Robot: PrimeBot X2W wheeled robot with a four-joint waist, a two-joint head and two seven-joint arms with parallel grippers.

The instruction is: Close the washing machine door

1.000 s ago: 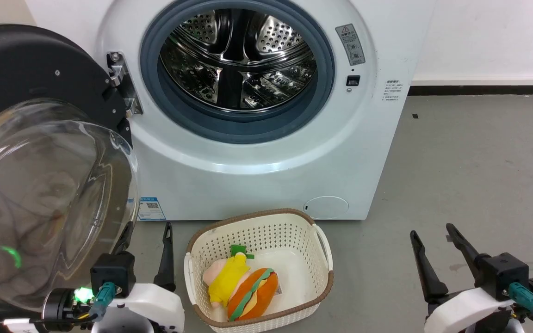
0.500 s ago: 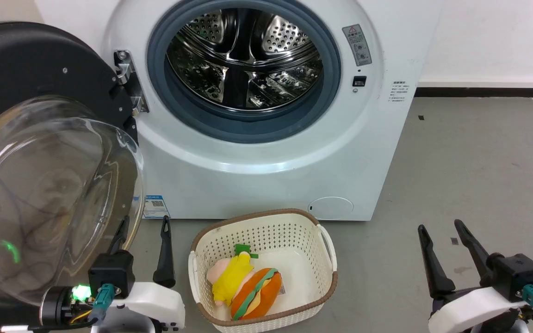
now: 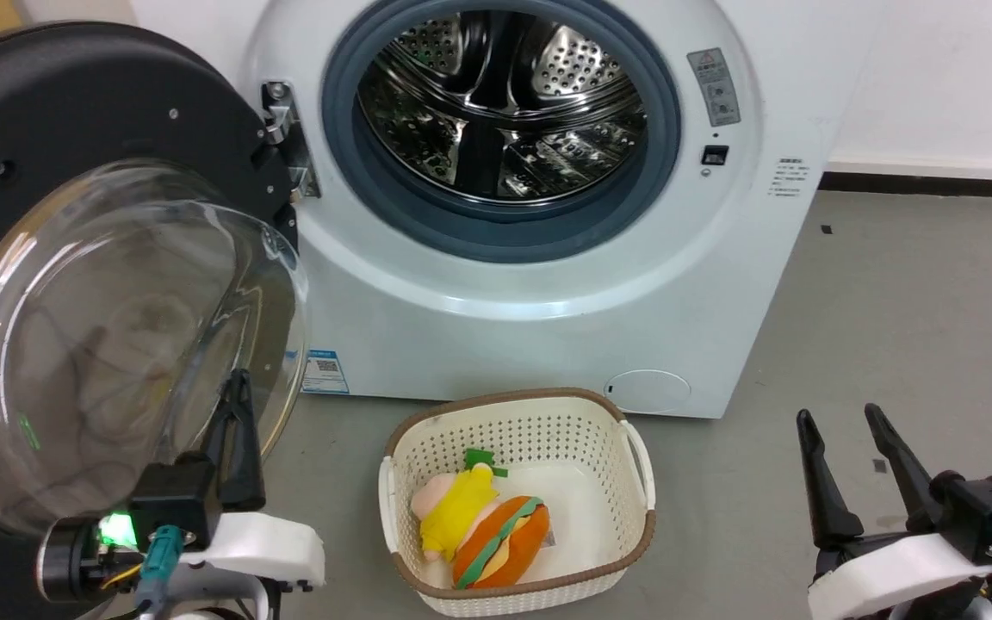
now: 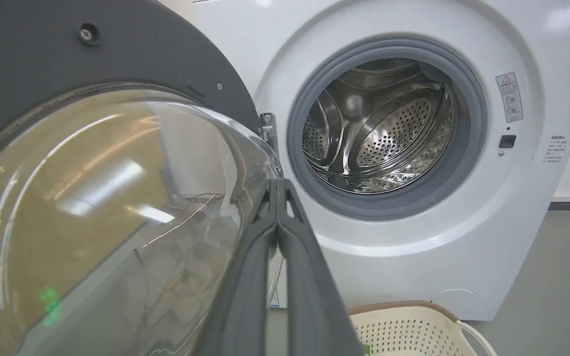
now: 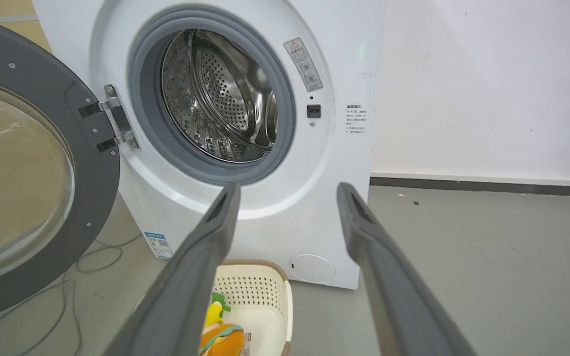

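The washing machine (image 3: pixel 548 284) stands white with its steel drum (image 3: pixel 505 95) exposed. Its door (image 3: pixel 117 103), a black ring with a bulging glass bowl (image 3: pixel 117 336), hangs wide open on the left hinge (image 3: pixel 285 138). My left gripper (image 3: pixel 240 383) is shut with nothing between its fingers, close beside the bowl's lower right edge; whether it touches the glass I cannot tell. In the left wrist view the closed fingertips (image 4: pixel 277 184) line up with the bowl's rim, the door (image 4: pixel 117 44) to their left. My right gripper (image 3: pixel 839 415) is open over the floor at lower right, seen also as the right gripper (image 5: pixel 289 190).
A cream perforated basket (image 3: pixel 548 422) holding a yellow and orange plush toy (image 3: pixel 483 525) sits on the grey floor right before the washer. A thin cable (image 5: pixel 92 257) lies on the floor under the door. A white wall (image 3: pixel 935 77) stands right of the machine.
My left gripper's fingers have come together from open to shut beside the glass bowl. The head camera has turned left, shifting the whole picture right. The door still hangs open.
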